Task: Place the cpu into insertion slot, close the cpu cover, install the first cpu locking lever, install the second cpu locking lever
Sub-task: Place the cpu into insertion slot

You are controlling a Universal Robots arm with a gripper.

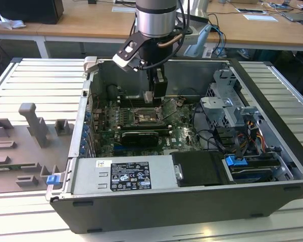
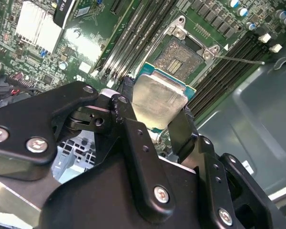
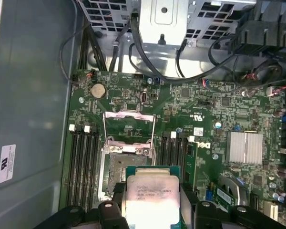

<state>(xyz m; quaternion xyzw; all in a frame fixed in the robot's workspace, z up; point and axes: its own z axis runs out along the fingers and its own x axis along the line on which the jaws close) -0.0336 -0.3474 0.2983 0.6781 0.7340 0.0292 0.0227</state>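
Black tool (image 2: 155, 114) tight around flat silvery square cpu (image 2: 158, 97), seemingly just above dull brownish insertion slot (image 2: 181, 56)

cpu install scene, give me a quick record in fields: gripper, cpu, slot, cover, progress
gripper: inside the open computer case, above the motherboard, jaws shut on the cpu
cpu: gripped by opposite edges, metal top facing the wrist cameras, not seated
insertion slot: empty, contact field exposed
cpu cover: flipped open, off the slot
progress: no step complete
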